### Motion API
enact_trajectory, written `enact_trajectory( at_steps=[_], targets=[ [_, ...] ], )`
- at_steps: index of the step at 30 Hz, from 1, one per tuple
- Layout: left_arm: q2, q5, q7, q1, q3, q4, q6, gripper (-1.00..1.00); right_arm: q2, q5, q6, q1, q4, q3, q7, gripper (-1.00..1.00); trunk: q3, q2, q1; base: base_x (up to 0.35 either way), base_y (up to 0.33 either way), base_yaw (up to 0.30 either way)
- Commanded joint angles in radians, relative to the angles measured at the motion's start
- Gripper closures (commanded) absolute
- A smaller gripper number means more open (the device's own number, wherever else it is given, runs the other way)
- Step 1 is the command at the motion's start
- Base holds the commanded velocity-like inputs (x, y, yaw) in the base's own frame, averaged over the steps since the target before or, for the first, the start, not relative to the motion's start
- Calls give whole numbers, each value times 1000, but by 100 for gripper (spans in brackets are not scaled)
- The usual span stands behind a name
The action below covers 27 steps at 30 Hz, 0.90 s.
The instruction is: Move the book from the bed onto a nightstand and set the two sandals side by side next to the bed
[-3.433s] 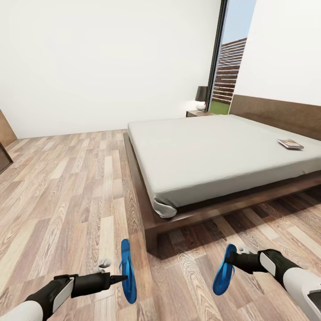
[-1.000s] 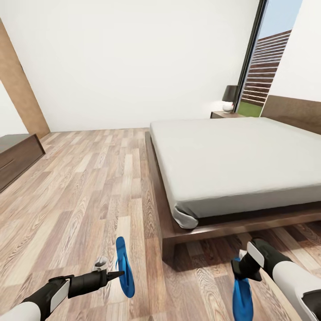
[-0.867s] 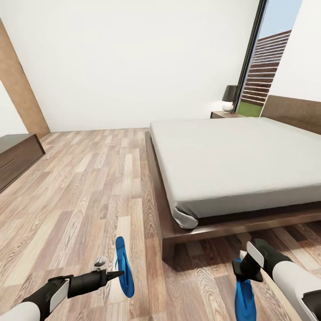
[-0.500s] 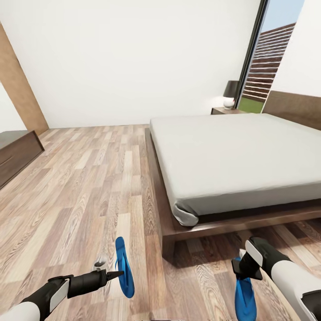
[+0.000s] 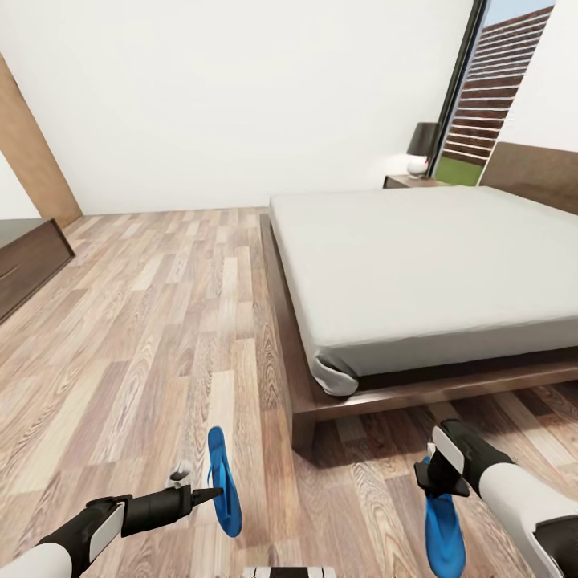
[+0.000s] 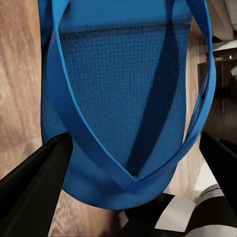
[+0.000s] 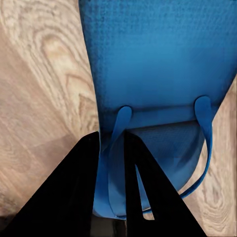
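Lower left of the head view: my left pincer (image 5: pixel 215 494) holds one blue sandal (image 5: pixel 224 480) on edge above the plank floor (image 5: pixel 152 337). In the left wrist view its two dark fingers (image 6: pixel 34 190) stand wide apart on either side of the sole (image 6: pixel 118 94), so I cannot tell whether they truly pinch it.

Lower right of the head view: my right pincer (image 5: pixel 428 480) carries the second sandal (image 5: pixel 443 526) by its toe end. In the right wrist view the fingers (image 7: pixel 79 187) are pressed together on a strap (image 7: pixel 116 148) — a firm pinch.

The bed (image 5: pixel 433 265) fills the middle and right of the head view, its near corner just beyond my arms. At upper right, past the mattress, a nightstand (image 5: pixel 408 181) carries a lamp (image 5: pixel 421 147). A dark low cabinet (image 5: pixel 28 261) sits at the left edge. The book is not visible on the stretch of mattress I can see.

To do this step well, I would lower both sandals flat onto the floor close along the bed frame, soles down and toes pointing the same way, and bring them near each other before letting go — release gently so neither one tips over.
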Motion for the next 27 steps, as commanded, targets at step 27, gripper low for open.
enact_trajectory(
  at_steps=[27],
  targets=[
    [38,13,-5,0,68,1,14,100,13,-13,-5,-43,-75,4,-114,100,-105,-7,12,0,0,0]
  ],
)
